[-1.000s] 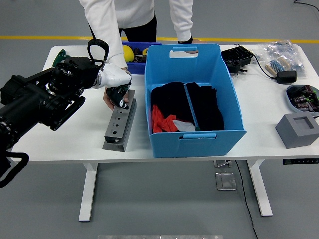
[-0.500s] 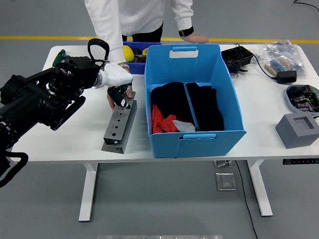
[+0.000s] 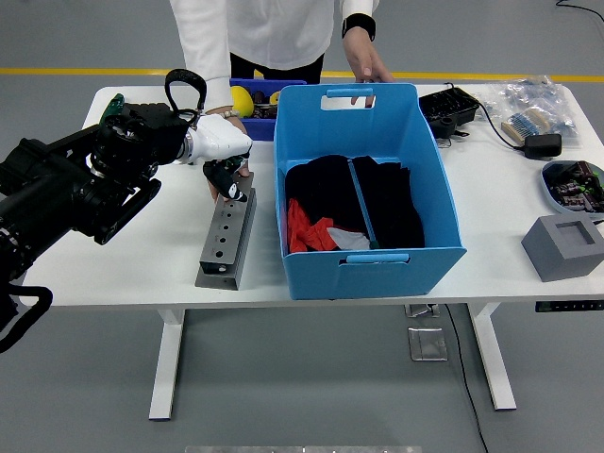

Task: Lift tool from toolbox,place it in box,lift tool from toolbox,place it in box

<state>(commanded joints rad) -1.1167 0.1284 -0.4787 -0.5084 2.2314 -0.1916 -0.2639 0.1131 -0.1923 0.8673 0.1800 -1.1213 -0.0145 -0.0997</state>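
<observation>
From the head view, the robot's left hand (image 3: 225, 176) has its dark fingers (image 3: 229, 187) curled down onto the far end of the long grey perforated metal channel (image 3: 226, 242), which lies on the white table (image 3: 142, 255) just beside the big blue plastic box (image 3: 363, 193). A person's hand (image 3: 366, 71) rests at the box's far rim. I'd firm up the grip, then lift the tool up out of the long bar so the bar stays on the table.

A white table (image 3: 123, 274) is seen with a black power adapter (image 3: 544, 144), a clear plastic bag (image 3: 538, 104) and a black device (image 3: 448, 109) at its far right, a grey foam block (image 3: 562, 246) near the right edge, and a white-sleeved person (image 3: 274, 28) standing behind.
</observation>
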